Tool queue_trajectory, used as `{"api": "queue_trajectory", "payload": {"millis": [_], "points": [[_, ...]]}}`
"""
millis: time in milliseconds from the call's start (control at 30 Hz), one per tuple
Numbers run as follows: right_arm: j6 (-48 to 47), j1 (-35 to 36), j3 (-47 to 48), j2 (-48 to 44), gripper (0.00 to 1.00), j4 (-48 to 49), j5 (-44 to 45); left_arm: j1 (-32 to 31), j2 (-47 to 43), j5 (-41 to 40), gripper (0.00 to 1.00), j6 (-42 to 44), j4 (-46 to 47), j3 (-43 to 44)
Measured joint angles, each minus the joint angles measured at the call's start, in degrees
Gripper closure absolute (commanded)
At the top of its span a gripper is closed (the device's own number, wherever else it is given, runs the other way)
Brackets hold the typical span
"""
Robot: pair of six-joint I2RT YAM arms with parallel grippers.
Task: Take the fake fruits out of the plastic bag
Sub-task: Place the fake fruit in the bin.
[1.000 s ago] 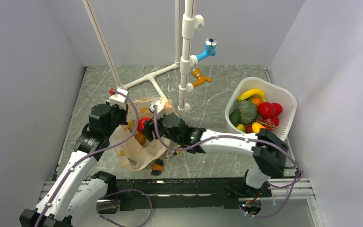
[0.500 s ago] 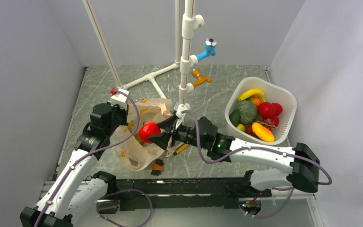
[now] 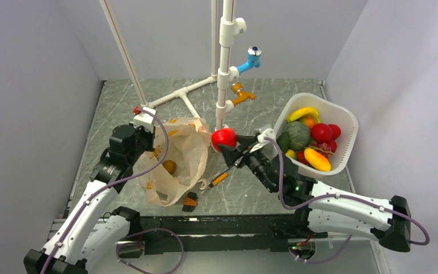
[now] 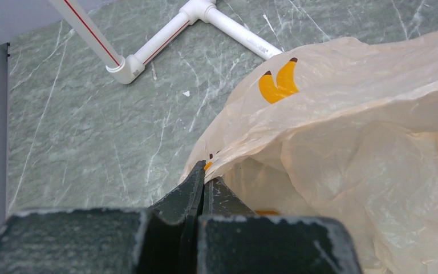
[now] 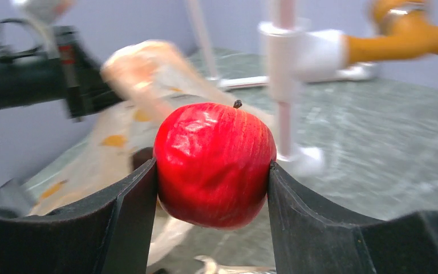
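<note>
Two end effectors: you have both closed on something, neither one gaping.
Right end effector (image 5: pixel 211 168): narrowed onto the red fruit (image 5: pixel 214 154), one dark finger on each side, its stem pointing up.
Red fruit's place: you hold it in the air, outside the plastic bag (image 3: pixel 185 151), above the table (image 3: pixel 251 114). It sits between the bag and the white basket (image 3: pixel 342 117), just beside the upright white pipe (image 3: pixel 224 68).
Left end effector (image 4: pixel 203 178): fingers pressed together on the bag's rim, with thin film pinched between them.
Plastic bag: your left arm holds one side up, and the rest lies crumpled on the table with the mouth gaping. You can see yellow banana figures printed on the film.
Yellow-brown fruit (image 3: pixel 170 166): inside the bag, low down, visible through the opening.
White basket: at the right of the table, well apart from the bag, filled with a banana, a green melon and red pieces.
Wrench (image 3: pixel 214 181): flat on the table just right of the bag, all metal.
</note>
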Motion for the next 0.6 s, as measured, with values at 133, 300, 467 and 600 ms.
{"api": "queue_trajectory", "payload": {"millis": [133, 300, 467, 600], "points": [[-2.05, -0.83, -3.82, -5.18, 1.0, -1.66, 14.64, -0.2, 0.0, -0.13, 1.0, 0.0, -0.02, 0.0], [-1.14, -3.85, -5.51, -8.7, 1.0, -5.51, 28.74, -0.24, 0.0, -0.15, 1.0, -0.02, -0.02, 0.0], [8.07, -11.67, -5.62, -11.54, 1.0, -14.47, 39.63, -0.26, 0.0, -0.5, 1.0, -0.07, -0.11, 0.02], [16.83, -22.95, -4.11, -9.6, 1.0, -24.13, 40.41, -0.37, 0.0, -0.57, 1.0, -0.09, -0.22, 0.02]]}}
